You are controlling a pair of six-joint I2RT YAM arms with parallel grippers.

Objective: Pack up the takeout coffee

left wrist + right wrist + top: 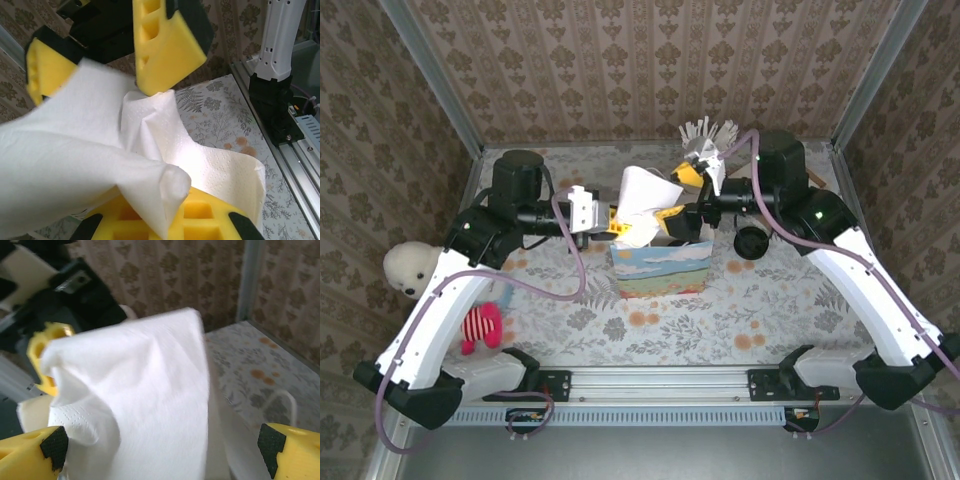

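- At the bench's (770, 310) left edge, close to you, lie a white plush toy (408, 268) and a striped pink toy (480, 326).
- Mid-bench stands a landscape-printed paper bag (660, 270).
- Just right of the bag sits the takeout coffee (752, 242), black lid on.
- Above the bag, your left pincer (620, 225) is clamped on a white napkin (645, 195).
- Your right pincer (160, 452) gapes wide, a finger on either side of that napkin.
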